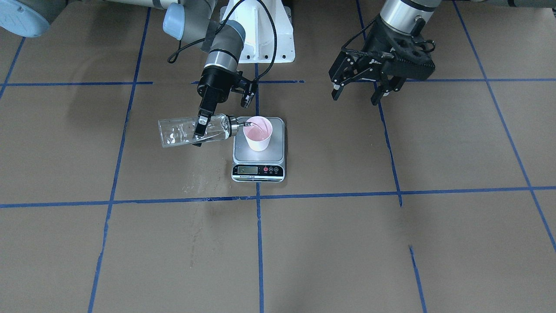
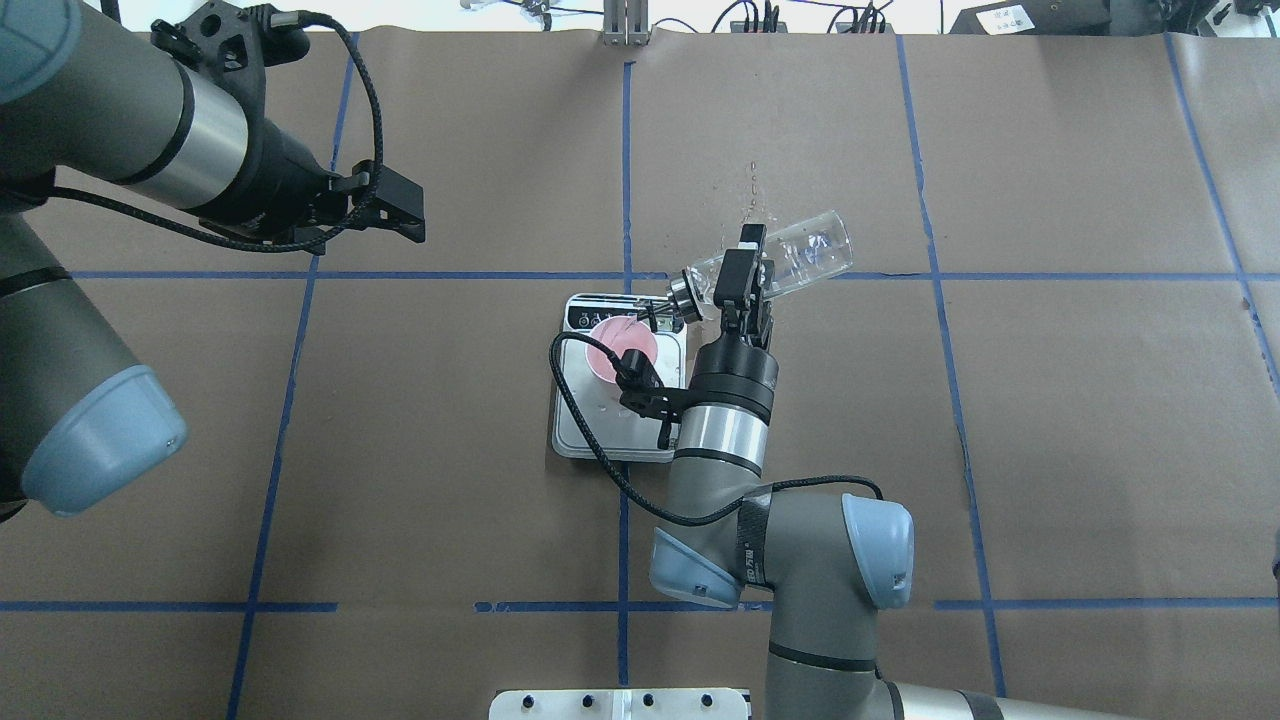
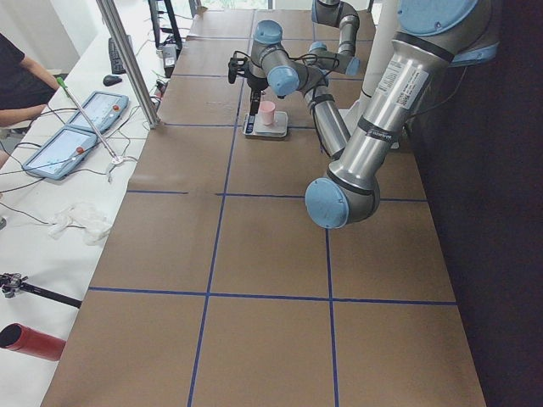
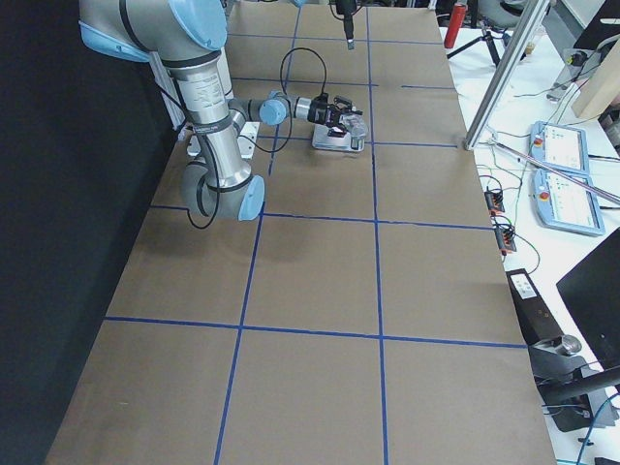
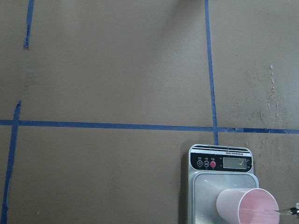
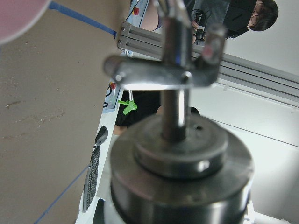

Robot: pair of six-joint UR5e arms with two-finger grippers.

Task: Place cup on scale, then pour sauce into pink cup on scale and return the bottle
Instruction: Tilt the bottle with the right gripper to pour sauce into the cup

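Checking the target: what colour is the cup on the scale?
Pale pink cup, best in front-facing view.

Your front and overhead cameras face each other, both looking down on the scale [image 1: 273, 153]. Your closer left wrist camera catches it at 5 o'clock.

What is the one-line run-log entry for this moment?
phase: pour | right gripper: shut on silver-capped clear glass bottle, tipped, spout over pale pink tapered cup | cup: upright on silver-grey digital scale | left gripper: open, empty

Robotics lab: blue-taped, paper-covered table [image 1: 347, 243], teach pendants [image 3: 59, 151], aluminium post [image 3: 127, 59].
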